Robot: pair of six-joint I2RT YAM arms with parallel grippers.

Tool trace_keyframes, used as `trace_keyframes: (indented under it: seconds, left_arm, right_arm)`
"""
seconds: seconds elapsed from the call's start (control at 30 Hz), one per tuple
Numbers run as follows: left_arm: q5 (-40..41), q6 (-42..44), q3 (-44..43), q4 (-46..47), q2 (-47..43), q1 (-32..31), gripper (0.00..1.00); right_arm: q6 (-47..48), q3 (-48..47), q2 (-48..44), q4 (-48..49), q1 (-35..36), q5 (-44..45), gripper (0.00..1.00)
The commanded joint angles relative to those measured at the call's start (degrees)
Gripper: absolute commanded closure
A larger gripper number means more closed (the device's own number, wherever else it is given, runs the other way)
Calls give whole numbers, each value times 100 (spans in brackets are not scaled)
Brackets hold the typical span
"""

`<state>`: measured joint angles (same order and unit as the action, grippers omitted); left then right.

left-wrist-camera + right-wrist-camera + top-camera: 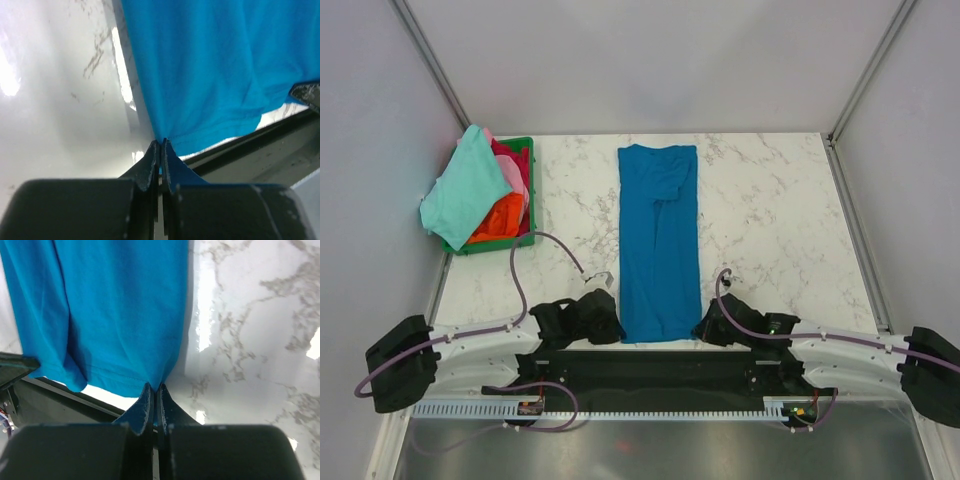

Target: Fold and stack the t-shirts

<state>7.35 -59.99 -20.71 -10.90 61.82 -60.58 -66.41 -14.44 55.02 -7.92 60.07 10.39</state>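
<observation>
Jaws on both sides are pressed together. The left gripper [160,142] is pinched shut on the near-left hem corner of the blue t-shirt [658,250], and the right gripper [154,386] is clamped on the near-right corner. The shirt's laid out as a long narrow strip on the marble table [770,200], hem nearest, long axis pointed straight away from the arms. Well off at the far left, a mint-green t-shirt [460,200] and an orange t-shirt [500,218] are heaped in the green basket [523,142].

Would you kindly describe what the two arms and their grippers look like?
The left arm and right arm have white links with black joints. Mauve cables loop along both. The left gripper and right gripper are black, each with two tapering fingers.
</observation>
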Motion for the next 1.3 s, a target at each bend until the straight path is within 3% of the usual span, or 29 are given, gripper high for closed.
trace_keyframes:
  seconds: [0.0, 0.13, 0.3, 0.47, 0.73, 1.03, 1.27]
  left_arm:
    - [-129, 84, -240, -921, -644, -182, 98]
    - [-164, 171, -591, -1625, -1058, -218, 98]
    - [-15, 461, -1319, -2188, -1199, -218, 98]
    - [643, 934, -2321, -2672, -585, -78, 98]
    - [329, 1919, -3430, -2681, 347, 975, 98]
    - [-322, 2931, -4792, -2751, 1577, 2259, 98]
    - [-393, 3528, -5977, -2953, 2737, 2823, 98]
  right_arm:
    - [6, 257, -316, -1158, 22, 130, 100]
    - [-65, 82, -913, -1702, 48, 235, 100]
    - [233, -840, -1161, -2468, 48, 577, 100]
    - [856, -2068, -327, -2810, 22, 1402, 100]
    - [2192, -3899, 947, -2952, -795, 1896, 100]
    - [3335, -5314, 2318, -2636, -1814, 1554, 100]
    - [3705, -6175, 3145, -2469, -2482, 1106, 100]
